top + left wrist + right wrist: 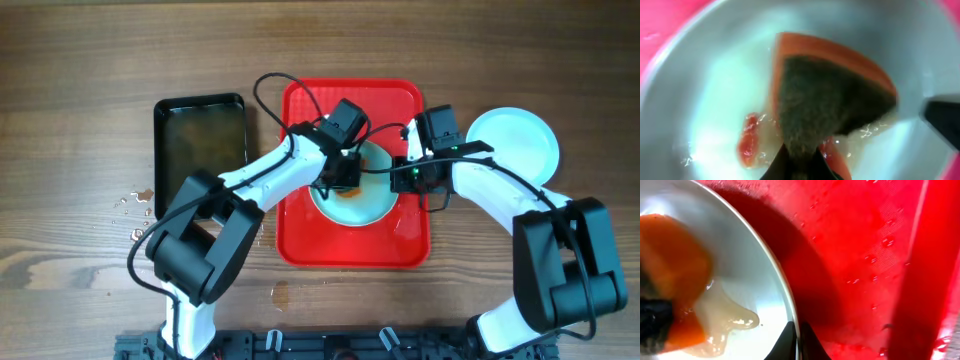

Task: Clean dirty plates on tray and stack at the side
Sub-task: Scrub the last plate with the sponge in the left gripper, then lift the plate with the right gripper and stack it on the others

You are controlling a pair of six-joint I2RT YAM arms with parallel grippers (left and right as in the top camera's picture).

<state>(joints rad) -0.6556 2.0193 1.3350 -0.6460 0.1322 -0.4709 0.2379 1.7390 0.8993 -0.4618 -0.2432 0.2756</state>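
The tray [300, 238] holds one smeared, wet plate [378, 208]. The left end effector [799, 167] is closed on a sponge [830, 95] inside it; the right end effector [796, 341] pinches its rim. A second plate [515, 145] sits on the counter [100, 60], right.

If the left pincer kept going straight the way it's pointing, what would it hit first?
The left pincer grips a sponge that looks pressed on the wet plate, so the plate's surface would likely stop it first.

One camera looks straight down on the whole table [80, 60]. Both wrist cameras peer from very near at the same plate [705, 85] on the tray [855, 255].
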